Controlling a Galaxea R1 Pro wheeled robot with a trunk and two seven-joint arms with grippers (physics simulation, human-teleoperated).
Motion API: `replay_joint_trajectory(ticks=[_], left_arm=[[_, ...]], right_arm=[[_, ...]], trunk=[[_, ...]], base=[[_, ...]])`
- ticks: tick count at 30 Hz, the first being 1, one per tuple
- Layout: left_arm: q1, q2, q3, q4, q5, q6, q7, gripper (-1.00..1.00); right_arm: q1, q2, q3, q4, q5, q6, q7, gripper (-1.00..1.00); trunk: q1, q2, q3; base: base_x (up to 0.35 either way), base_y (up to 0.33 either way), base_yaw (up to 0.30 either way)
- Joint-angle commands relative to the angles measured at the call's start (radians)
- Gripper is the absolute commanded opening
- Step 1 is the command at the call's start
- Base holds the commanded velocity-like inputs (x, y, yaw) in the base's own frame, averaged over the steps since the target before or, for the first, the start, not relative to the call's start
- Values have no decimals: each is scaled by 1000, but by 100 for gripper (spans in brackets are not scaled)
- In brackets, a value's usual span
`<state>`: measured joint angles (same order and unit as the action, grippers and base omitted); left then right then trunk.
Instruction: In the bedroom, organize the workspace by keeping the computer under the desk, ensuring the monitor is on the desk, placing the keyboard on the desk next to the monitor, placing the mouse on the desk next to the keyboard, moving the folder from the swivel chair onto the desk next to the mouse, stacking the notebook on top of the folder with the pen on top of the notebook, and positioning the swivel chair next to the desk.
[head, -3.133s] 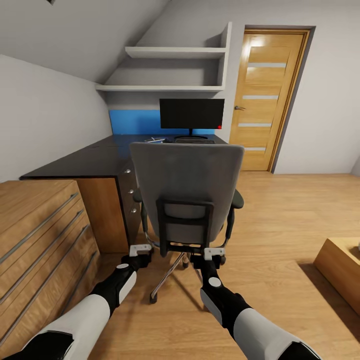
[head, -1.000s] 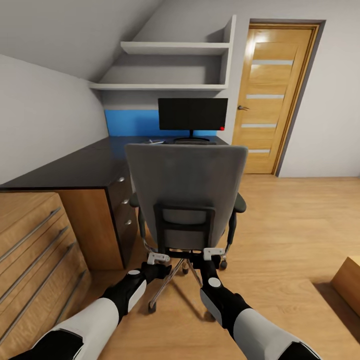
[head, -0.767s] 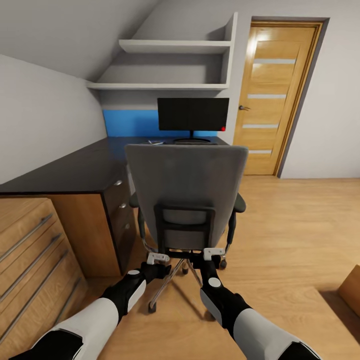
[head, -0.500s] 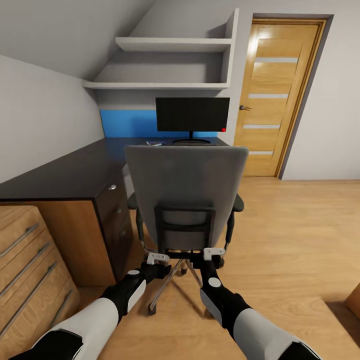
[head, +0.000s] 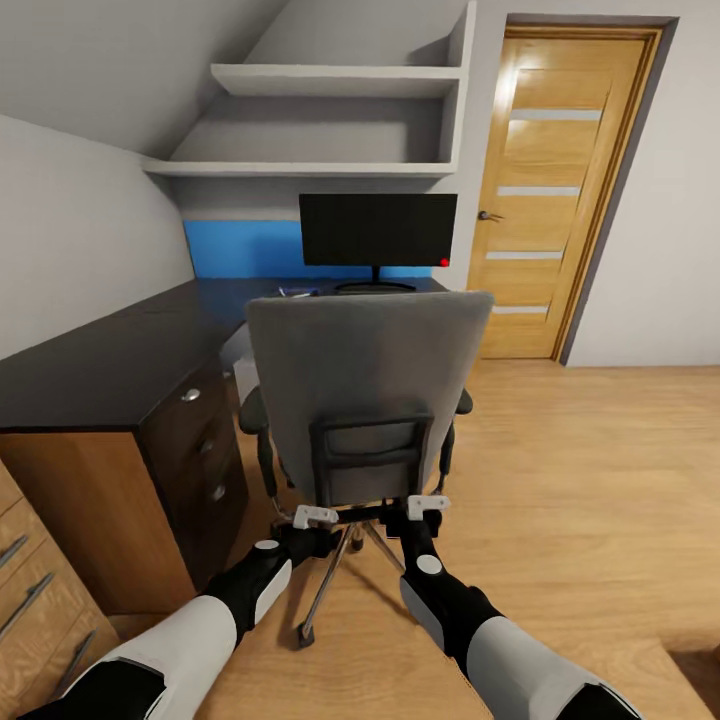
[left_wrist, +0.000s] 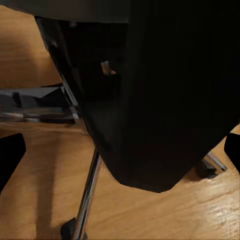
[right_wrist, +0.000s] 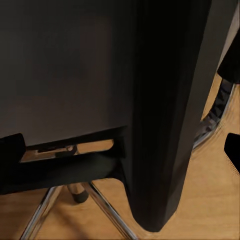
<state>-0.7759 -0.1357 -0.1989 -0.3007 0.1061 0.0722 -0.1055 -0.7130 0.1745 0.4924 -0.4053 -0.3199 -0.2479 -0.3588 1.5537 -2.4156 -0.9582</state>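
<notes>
The swivel chair (head: 365, 390) stands with its grey back toward me, right in front of the black desk (head: 110, 355). On the desk's far end sits the monitor (head: 378, 230), in front of the blue panel. A pale box, the computer (head: 240, 362), peeks out under the desk beside the chair. My left gripper (head: 315, 517) and right gripper (head: 428, 505) are at the lower edge of the chair's back, both open. In the wrist views the chair's black back frame (left_wrist: 165, 100) (right_wrist: 165, 110) lies between the spread fingers (left_wrist: 10, 160) (right_wrist: 232, 150). Small items by the monitor are too small to name.
A wooden drawer unit (head: 190, 440) sits under the desk's near end, with a light wooden chest (head: 30, 590) at the lower left. Wall shelves (head: 330, 165) hang above the monitor. A wooden door (head: 560, 190) is at the right, with open plank floor (head: 600, 480) before it.
The view has advanced toward the desk, and the chair has rolled along ahead of my grippers, turning slightly. The chest and desk have slid to the left.
</notes>
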Motion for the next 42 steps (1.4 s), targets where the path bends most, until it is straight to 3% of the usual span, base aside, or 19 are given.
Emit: replay_joint_trajectory(ticks=[1, 42], left_arm=[[0, 1, -5, -2, 10, 6, 0, 100], [0, 1, -5, -2, 10, 6, 0, 100]], right_arm=[[-2, 0, 8, -1, 2, -5, -3, 100], [-2, 0, 8, -3, 2, -5, -6, 100]], trunk=[[0, 0, -1], [0, 0, 1]], base=[[321, -140, 0], [321, -116, -20]])
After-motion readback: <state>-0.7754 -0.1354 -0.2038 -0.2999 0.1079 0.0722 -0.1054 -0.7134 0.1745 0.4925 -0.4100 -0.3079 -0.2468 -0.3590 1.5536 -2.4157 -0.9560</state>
